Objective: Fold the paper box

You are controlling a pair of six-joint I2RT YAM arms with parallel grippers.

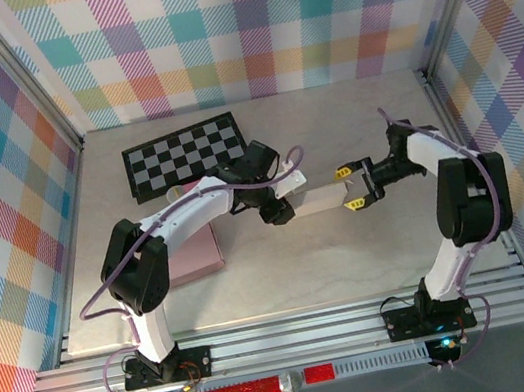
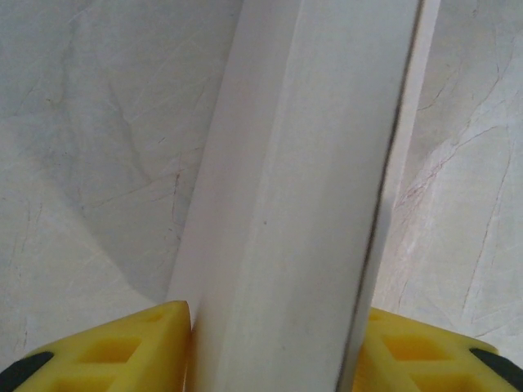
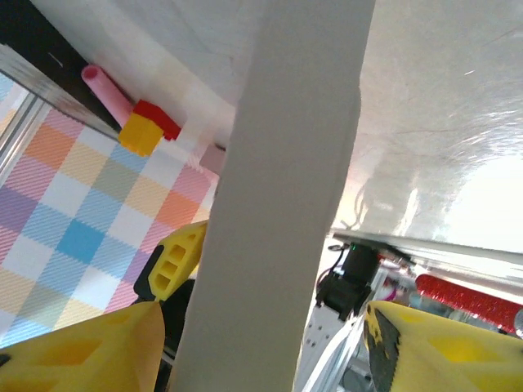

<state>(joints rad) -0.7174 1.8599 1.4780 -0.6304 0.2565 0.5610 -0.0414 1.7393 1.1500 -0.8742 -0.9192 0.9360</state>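
**A:** What takes up the most room?

**B:** The pale marbled table (image 1: 355,261), closed in by plaid walls (image 1: 252,25) on three sides. Both arms reach in from the near edge and meet around its middle.

**A:** And lying on it?

**B:** A black-and-white checkered board (image 1: 184,155) sits flat at the back left. Nearer, a flat pink slab (image 1: 197,258) lies partly under the left arm.

**A:** Where is the task's thing?

**B:** The long white paper box (image 1: 319,199) is near the middle of the table. It runs lengthwise from one gripper to the other, well apart from the checkered board. I cannot tell whether it rests on the surface or hangs just above it.

**A:** How does the left gripper stand?

**B:** The left gripper (image 1: 285,208) is clamped on the box's left end. In its wrist view (image 2: 278,351) the box (image 2: 310,204) runs up between the yellow fingers (image 2: 131,347), and each finger presses against one side.

**A:** And the right?

**B:** The right gripper (image 1: 351,188) straddles the other end with its jaws spread. From its wrist camera (image 3: 265,351) the box (image 3: 286,204) passes between the yellow fingers (image 3: 425,351) with a gap on each side, so it grips nothing.
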